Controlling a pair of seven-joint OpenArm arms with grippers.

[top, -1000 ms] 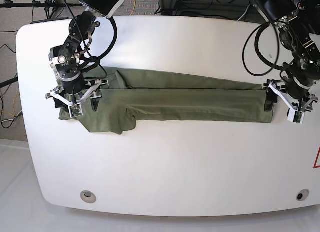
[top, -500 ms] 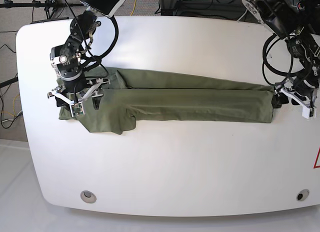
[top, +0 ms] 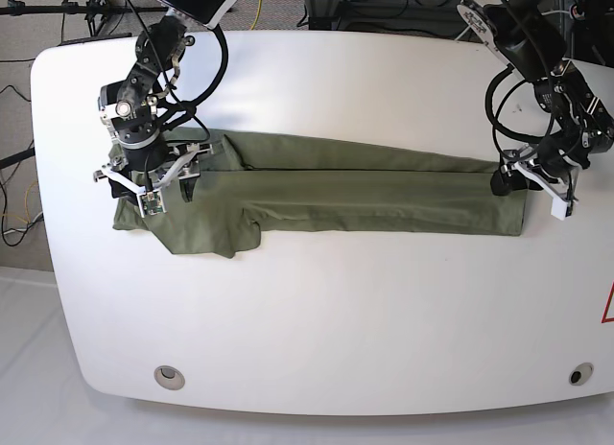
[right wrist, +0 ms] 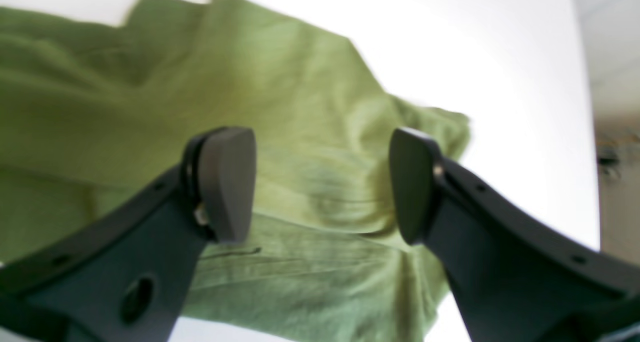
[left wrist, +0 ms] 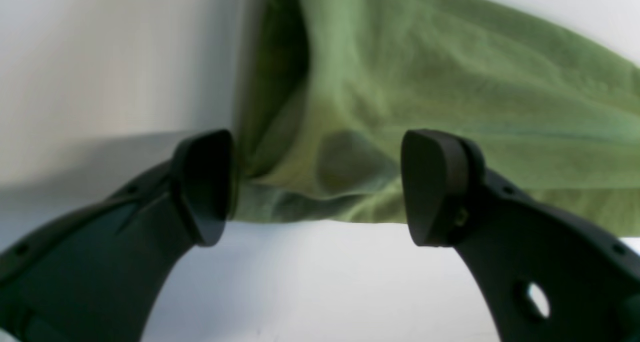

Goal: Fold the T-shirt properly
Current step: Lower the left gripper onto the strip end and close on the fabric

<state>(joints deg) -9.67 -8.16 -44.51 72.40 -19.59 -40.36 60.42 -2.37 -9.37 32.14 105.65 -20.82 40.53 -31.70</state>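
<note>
The olive-green T-shirt [top: 365, 196] lies on the white table [top: 326, 311], folded into a long strip running left to right, with a sleeve flap hanging out at its left end. My left gripper [top: 531, 184] is open at the strip's right end. In the left wrist view [left wrist: 317, 187] its jaws stand on either side of the shirt's corner [left wrist: 425, 71], low over the table. My right gripper [top: 146, 188] is open over the shirt's left end. In the right wrist view [right wrist: 322, 182] the cloth [right wrist: 150, 91] lies between and below its jaws.
Two round grommet holes sit near the table's front edge, one on the left [top: 170, 375] and one on the right [top: 576, 375]. Cables and stands lie beyond the table's back edge [top: 365, 9]. A red mark [top: 608, 306] shows at the right edge.
My left gripper has moved down and back in over the shirt's right end, with its wrist turned. My right gripper has barely moved over the left end. The shirt has not moved.
</note>
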